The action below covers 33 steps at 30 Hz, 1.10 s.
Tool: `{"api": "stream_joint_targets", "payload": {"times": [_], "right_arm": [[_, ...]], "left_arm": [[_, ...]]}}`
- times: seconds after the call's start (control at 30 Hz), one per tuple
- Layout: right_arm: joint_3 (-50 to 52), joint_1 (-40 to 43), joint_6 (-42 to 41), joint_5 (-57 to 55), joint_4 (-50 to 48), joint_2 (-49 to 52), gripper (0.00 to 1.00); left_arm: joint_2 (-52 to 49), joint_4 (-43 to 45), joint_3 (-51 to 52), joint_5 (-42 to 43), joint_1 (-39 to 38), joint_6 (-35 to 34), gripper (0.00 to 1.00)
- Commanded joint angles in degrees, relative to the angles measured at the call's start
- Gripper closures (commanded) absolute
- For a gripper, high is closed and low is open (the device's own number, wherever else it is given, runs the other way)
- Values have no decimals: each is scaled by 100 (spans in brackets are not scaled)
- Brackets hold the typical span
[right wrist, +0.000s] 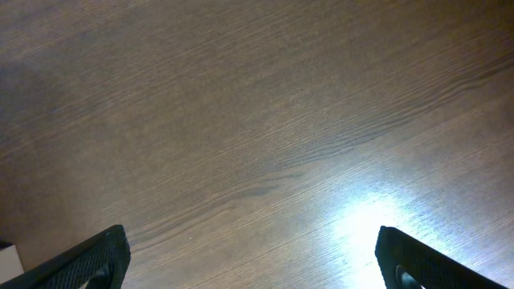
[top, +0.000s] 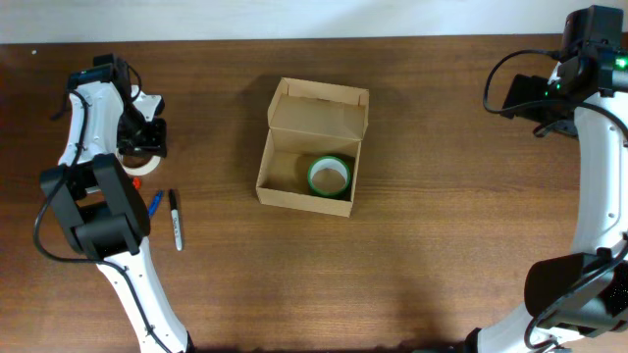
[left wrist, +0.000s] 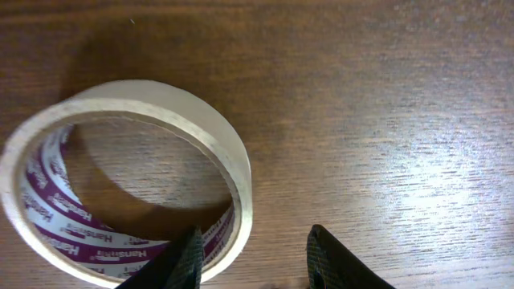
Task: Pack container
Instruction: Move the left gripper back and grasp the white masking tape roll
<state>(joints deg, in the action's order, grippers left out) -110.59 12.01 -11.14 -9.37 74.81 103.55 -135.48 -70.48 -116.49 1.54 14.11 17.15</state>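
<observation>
The container (top: 294,194), a tan cardboard box, stands at the table's middle with its flap lid (top: 319,110) raised at the back. A green tape roll (top: 329,176) lies flat inside it. At the far left, a cream tape roll with purple print (left wrist: 120,185) lies on the table. My left gripper (left wrist: 253,241) is open and straddles this roll's wall. One finger (left wrist: 189,261) is inside the ring against the wall. The other finger (left wrist: 337,261) is outside, apart from it. My right gripper (right wrist: 253,249) is wide open over bare wood at the far right (top: 525,98).
A black marker (top: 177,218), a blue pen (top: 154,203) and a small orange thing (top: 135,182) lie near my left gripper. The table's back edge runs along the top of the overhead view.
</observation>
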Motion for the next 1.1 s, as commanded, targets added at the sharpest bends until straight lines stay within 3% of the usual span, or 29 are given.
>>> {"api": "stream_joint_targets", "payload": {"times": [0.0, 0.5, 0.57, 0.7, 1.07], "right_arm": [[-96, 2, 20, 9, -2, -114, 1], [-96, 2, 20, 9, -2, -114, 1], [-96, 2, 20, 9, -2, -114, 1], [-96, 2, 20, 9, -4, -114, 1], [-96, 2, 20, 9, -2, -114, 1]], "left_arm": [[-114, 59, -122, 59, 20, 114, 58], [-393, 131, -122, 63, 17, 111, 59], [-393, 133, -120, 63, 17, 111, 63], [-393, 129, -122, 61, 20, 79, 98], [-391, -494, -485, 76, -52, -109, 98]]}}
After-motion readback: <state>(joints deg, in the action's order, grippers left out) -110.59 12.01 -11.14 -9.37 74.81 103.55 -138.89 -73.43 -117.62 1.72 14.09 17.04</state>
